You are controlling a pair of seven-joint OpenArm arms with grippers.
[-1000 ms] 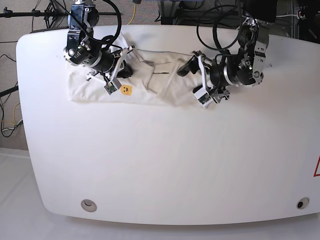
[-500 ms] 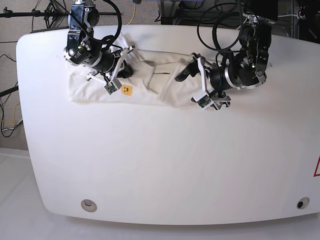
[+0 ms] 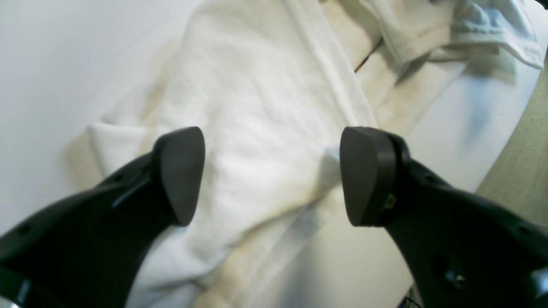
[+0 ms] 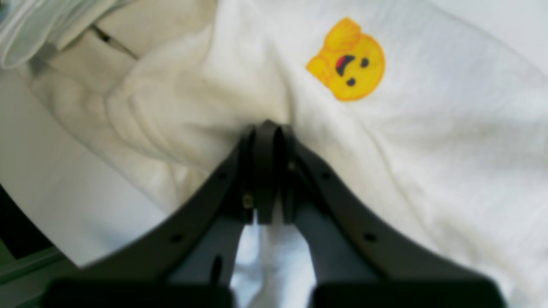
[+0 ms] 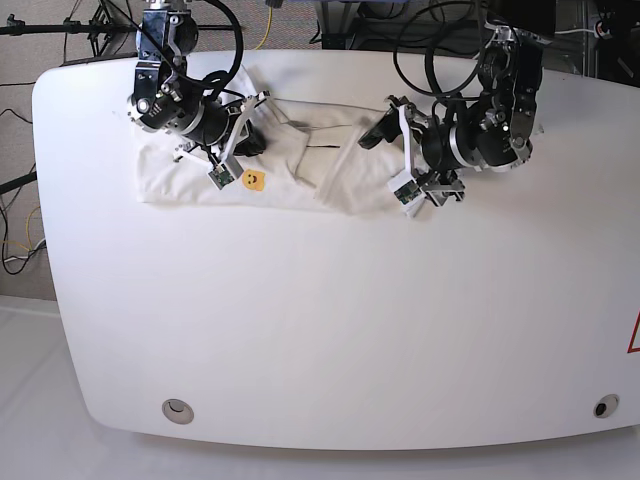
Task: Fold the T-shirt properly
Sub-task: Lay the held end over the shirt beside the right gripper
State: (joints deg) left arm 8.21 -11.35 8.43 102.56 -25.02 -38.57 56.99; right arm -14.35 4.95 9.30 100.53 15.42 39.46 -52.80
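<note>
The T-shirt (image 5: 290, 165) lies bunched along the far edge of the table (image 5: 330, 330), plain back up, smiley (image 4: 349, 60) showing. Right gripper (image 4: 267, 141) is pinched tight on a ridge of cloth beside that smiley; the pinched fabric leaves its tips in sight. Left gripper (image 3: 272, 171) hangs spread wide over a folded flap, holding nothing. The printed front is out of sight, and both wrist views are soft with blur.

Your left gripper (image 3: 272, 175) hangs with jaws spread wide, both pads clear, nothing between them. Your right gripper (image 4: 266, 141) has jaws pressed together, cloth bunched at the tips, pinching a fold of the T-shirt (image 4: 428, 141). Both wrists are angled down toward each other.
</note>
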